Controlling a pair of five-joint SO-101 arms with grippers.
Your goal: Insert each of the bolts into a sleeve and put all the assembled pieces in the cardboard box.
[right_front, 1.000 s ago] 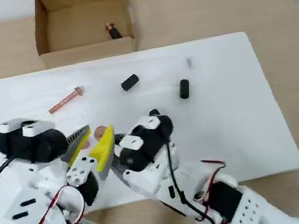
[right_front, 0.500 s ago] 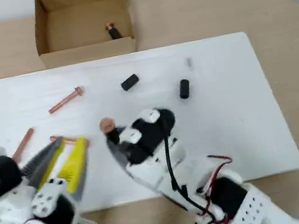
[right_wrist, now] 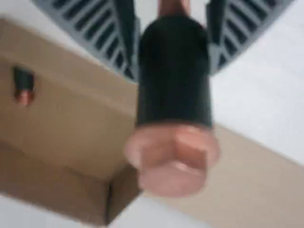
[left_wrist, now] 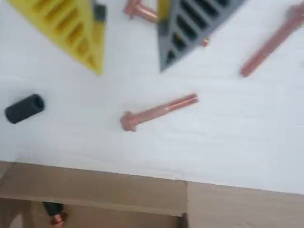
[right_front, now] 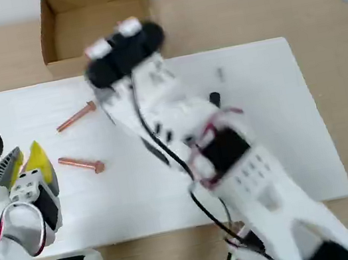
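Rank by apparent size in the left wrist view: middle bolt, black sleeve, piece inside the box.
Largest: the middle bolt.
Then the black sleeve.
Smallest: the assembled piece in the cardboard box, though it lies farther from the camera.

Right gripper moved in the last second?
Yes: the right gripper, holding a sleeved bolt, went from the near side of the white board to the cardboard box.

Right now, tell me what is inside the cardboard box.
One assembled piece lies inside the cardboard box. In the high view the right arm covers the box's near right corner, so anything else there is hidden.
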